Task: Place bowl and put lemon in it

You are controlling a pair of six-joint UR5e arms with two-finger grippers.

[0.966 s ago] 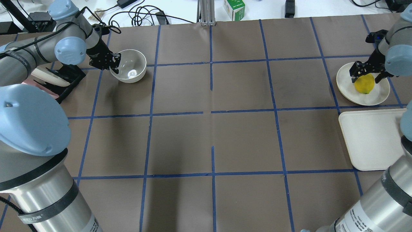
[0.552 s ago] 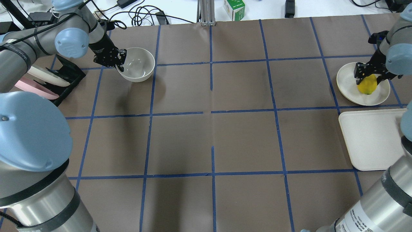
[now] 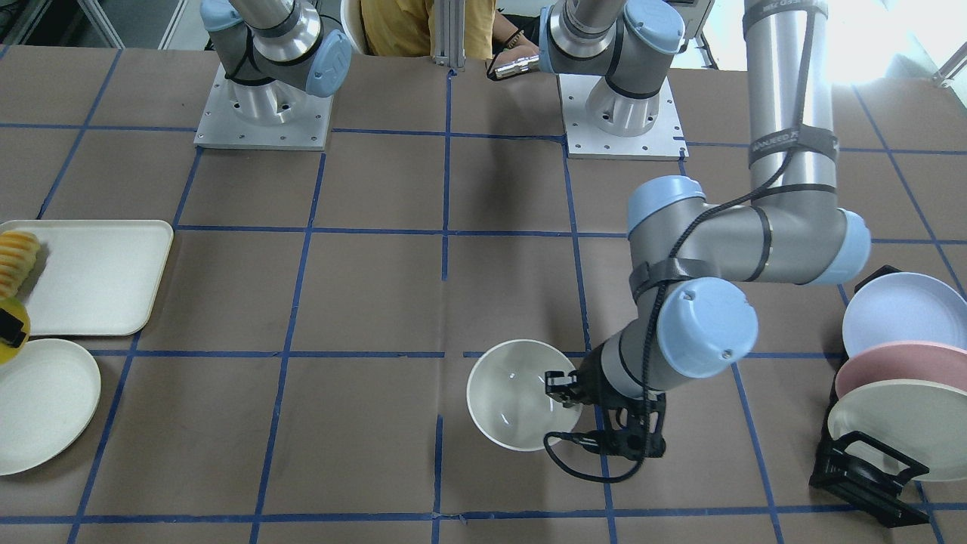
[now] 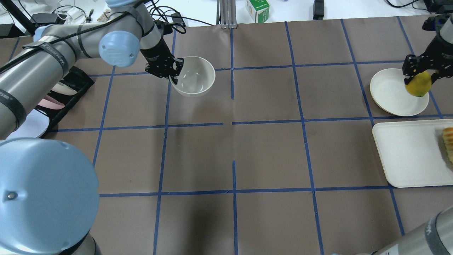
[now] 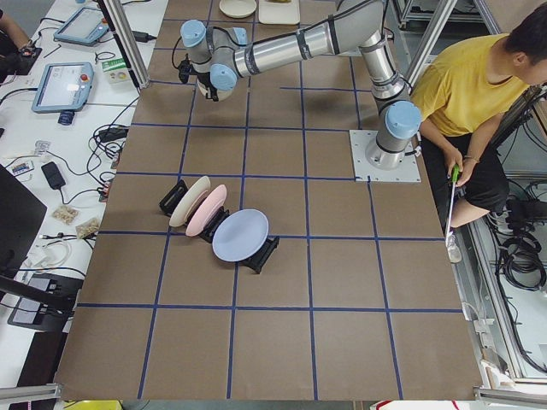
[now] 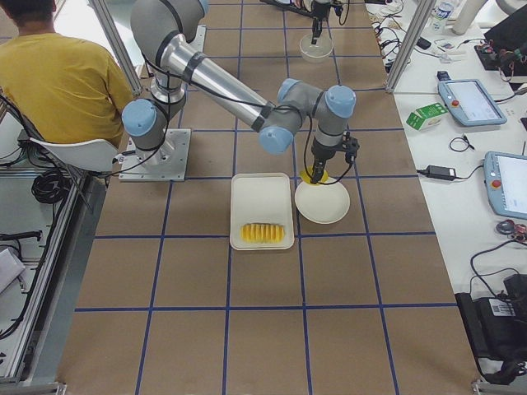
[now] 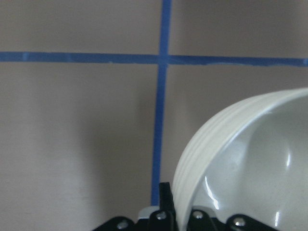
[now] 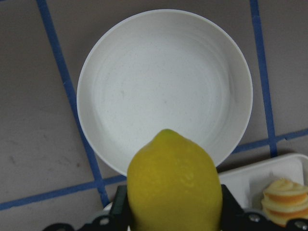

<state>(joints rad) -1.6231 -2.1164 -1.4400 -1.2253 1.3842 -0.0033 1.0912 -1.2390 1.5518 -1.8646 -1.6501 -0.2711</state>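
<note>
The left gripper [image 4: 172,72], clamped on one rim of the bowl [image 4: 196,76] at upper centre-left, risks it tilting loose; the right gripper [image 4: 421,73], clamped on the lemon [image 4: 418,85] over the plate [image 4: 387,94] at upper right, may drop it.

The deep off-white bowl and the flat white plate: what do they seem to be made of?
Deep off-white round bowl: probably glazed ceramic, though glossy melamine is possible; it shows sharp light glints inside and faint ridges on its outer wall. Flat white round plate: a duller, satin surface with faint concentric rings and tiny specks, suggesting stoneware or matte plastic.
</note>
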